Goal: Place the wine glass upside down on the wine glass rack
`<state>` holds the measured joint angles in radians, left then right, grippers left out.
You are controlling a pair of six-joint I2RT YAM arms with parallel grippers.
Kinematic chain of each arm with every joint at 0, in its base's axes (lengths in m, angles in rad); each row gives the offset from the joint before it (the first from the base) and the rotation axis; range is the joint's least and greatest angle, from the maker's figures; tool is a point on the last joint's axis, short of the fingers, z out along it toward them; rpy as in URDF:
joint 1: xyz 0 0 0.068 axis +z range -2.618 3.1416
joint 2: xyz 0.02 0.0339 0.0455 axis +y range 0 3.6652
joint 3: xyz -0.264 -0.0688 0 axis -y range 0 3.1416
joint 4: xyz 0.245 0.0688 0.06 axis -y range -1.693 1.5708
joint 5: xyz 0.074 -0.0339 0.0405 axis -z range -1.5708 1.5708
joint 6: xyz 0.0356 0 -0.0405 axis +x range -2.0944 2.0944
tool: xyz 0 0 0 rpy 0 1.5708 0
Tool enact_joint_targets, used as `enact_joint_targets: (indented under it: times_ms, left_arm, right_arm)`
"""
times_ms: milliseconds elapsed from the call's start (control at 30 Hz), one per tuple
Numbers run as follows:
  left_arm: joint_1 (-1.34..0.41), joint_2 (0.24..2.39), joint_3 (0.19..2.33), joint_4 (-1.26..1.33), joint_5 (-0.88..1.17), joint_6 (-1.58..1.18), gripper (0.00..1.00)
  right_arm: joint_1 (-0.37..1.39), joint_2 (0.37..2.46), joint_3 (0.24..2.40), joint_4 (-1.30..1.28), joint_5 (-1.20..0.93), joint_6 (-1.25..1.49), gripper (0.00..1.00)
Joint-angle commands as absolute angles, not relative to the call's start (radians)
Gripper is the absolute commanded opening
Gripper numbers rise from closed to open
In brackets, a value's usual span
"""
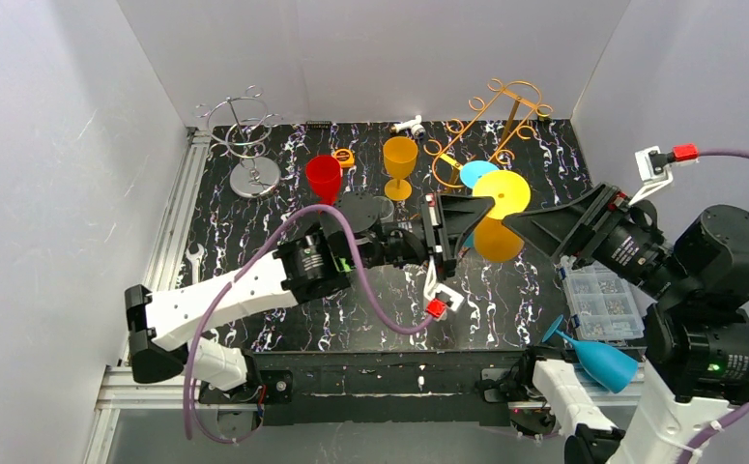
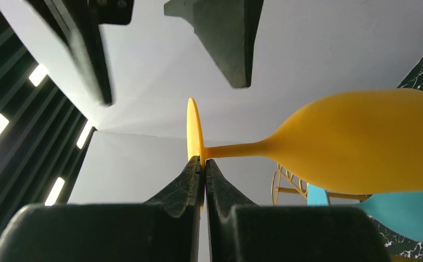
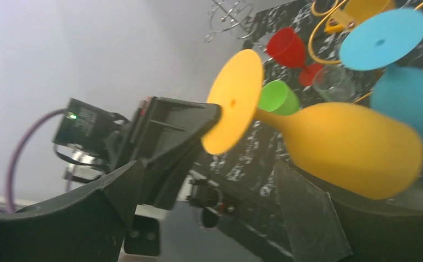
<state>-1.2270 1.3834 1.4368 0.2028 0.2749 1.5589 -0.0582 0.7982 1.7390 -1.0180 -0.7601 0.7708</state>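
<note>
Jaws of the left gripper (image 2: pixel 203 164) are pressed together on the rim of the foot of the yellow wine glass (image 2: pixel 362 136), pinching the disc edge-on. The glass is held in the air above the black marbled table (image 1: pixel 505 300), clear of its surface, with the stem running down from the foot to the bowl.

The right gripper (image 3: pixel 209 166) is spread wide and faces the glass from the opposite side. In the left wrist view its two fingers (image 2: pixel 225 38) stand apart from the foot with a visible gap. In its own wrist view the bowl overlaps the edge of one finger; contact there cannot be judged.

Just behind the held glass stands the orange wire rack (image 1: pixel 491 121), at the back right of the table. A blue wine glass (image 3: pixel 405 103) sits at this rack with its foot uppermost.

Other items noted:
- an amber wine glass (image 1: pixel 400 159) upright at centre back
- a red wine glass (image 1: pixel 324 177) to its left
- a green cup (image 3: pixel 277 98) near the red glass
- a silver wire rack (image 1: pixel 246 135) at the back left corner
- a compartment box (image 1: pixel 602 304) of small hardware at the right edge
- a second blue glass (image 1: pixel 597 358) lying on its side near the right arm's base
</note>
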Motion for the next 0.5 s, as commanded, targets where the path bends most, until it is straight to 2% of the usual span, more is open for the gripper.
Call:
enact_joint_targets:
  times_ms: [0,167,300,467]
  left_arm:
    - [-1.23,1.264,1.422,0.199,0.246,1.514,0.0]
    - [-1.23,1.205,1.427,0.122,0.202,1.451,0.0]
    - [-1.229,1.177,1.478,-0.031,0.214,1.353,0.0]
    - [-1.227,1.18,1.507,-0.124,0.282,1.325,0.0]
  right_arm:
    - [-0.014,0.816,1.824,-1.208,-0.64,0.454,0.98]
    - [-0.002,0.695,1.674,-1.166,-0.552,0.379,0.98]
    - [-0.002,0.658,1.54,-1.064,-0.614,0.38,0.99]
    - [0.041,0.655,1.499,-0.889,-0.681,0.391,0.98]
